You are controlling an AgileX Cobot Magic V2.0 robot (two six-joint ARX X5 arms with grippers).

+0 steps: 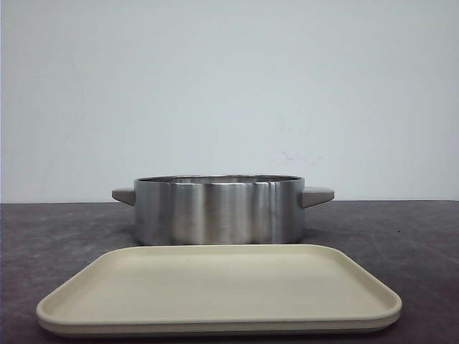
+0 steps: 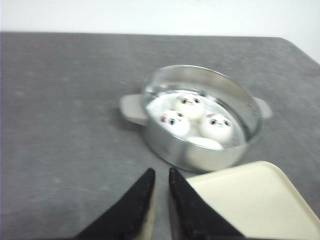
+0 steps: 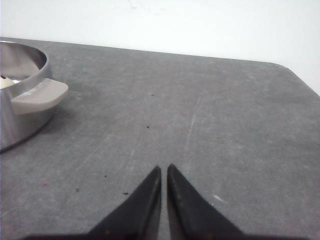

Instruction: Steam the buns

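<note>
Front view: a steel pot (image 1: 219, 209) with two pale side handles stands on the grey table (image 1: 416, 236), and a cream tray (image 1: 219, 290) lies in front of it, nearer the camera. The pot's wall hides its contents here, and neither gripper appears in this view.

Left wrist view: this camera looks down into the pot (image 2: 200, 117). Three buns (image 2: 189, 105) with panda faces sit inside, close together, and the pale top of a fourth (image 2: 205, 143) shows at the near wall, its face not visible. The left gripper (image 2: 161, 177) holds nothing; its black fingers (image 2: 142, 192) stand close, a narrow gap between them. The pot lies ahead of the fingertips, slightly to one side and apart from them. A corner of the tray (image 2: 255, 200) lies just beside one finger.

Right wrist view: the right gripper (image 3: 164, 174) is likewise empty, tips nearly touching. Bare table (image 3: 200, 110) lies ahead of them. Only the pot's rim and one handle (image 3: 40, 95) enter at the frame edge, well apart from the fingers. A sliver of white shows inside the rim; whether it is a bun cannot be told. The tray is out of this view.
</note>
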